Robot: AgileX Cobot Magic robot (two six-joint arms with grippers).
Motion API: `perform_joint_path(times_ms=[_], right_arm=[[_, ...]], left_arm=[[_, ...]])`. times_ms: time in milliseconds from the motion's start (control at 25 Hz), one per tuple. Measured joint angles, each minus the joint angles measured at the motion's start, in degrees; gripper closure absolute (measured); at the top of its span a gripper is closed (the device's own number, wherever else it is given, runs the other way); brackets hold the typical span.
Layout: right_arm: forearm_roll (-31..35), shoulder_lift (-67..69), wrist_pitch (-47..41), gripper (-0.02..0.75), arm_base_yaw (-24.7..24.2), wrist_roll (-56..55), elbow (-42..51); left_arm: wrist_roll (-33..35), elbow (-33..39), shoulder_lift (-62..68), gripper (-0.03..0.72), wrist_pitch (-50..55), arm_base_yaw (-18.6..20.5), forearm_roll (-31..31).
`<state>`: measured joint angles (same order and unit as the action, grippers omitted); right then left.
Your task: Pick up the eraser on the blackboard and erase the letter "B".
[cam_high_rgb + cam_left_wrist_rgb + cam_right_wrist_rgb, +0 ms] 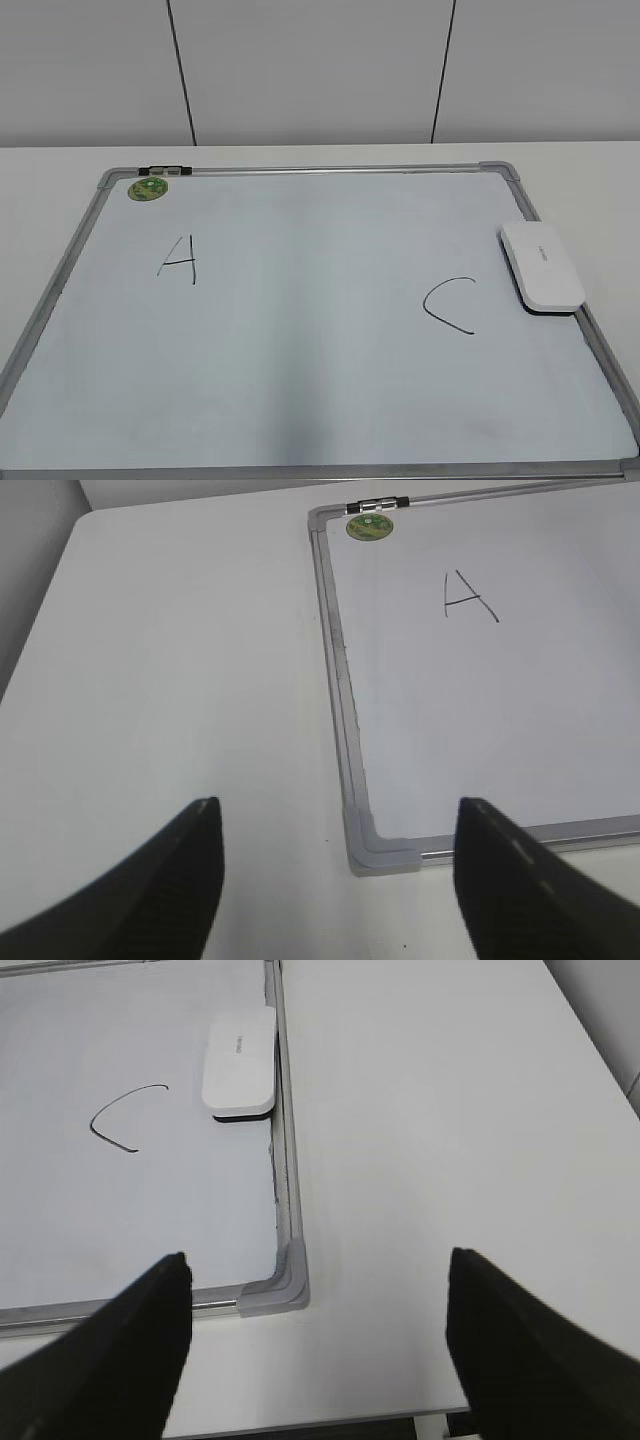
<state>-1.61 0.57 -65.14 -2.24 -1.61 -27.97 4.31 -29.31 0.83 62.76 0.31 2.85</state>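
1. The left gripper (335,880) is seen released, its dark fingers spread wide over the bare table (180,680) just off the near left corner of the blackboard (345,710); nothing is held.
2. On the board's left part, a green magnet (148,188) is found at the far corner, with the letter "A" (179,260) below it.
3. Between "A" and the letter "C" (450,305) only blank surface is seen; no letter "B" can be made out.
4. The eraser (541,266) is laid flat against the board's right frame edge, its long axis along that edge.
5. The right gripper (315,1355) is likewise spread and empty; the eraser (240,1062) lies ahead and to its left, so this arm is judged nearer.
6. A pale panelled wall (310,70) stands behind the table.
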Motion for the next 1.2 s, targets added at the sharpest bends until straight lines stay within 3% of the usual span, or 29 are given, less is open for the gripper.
perform_joint_path(times_ms=[1200], right_arm=[[0.11, -1.57, -0.23, 0.15, -0.17, 0.0, 0.0]], left_arm=[[0.0, 0.0, -0.33, 0.193, 0.36, 0.0, -0.11]])
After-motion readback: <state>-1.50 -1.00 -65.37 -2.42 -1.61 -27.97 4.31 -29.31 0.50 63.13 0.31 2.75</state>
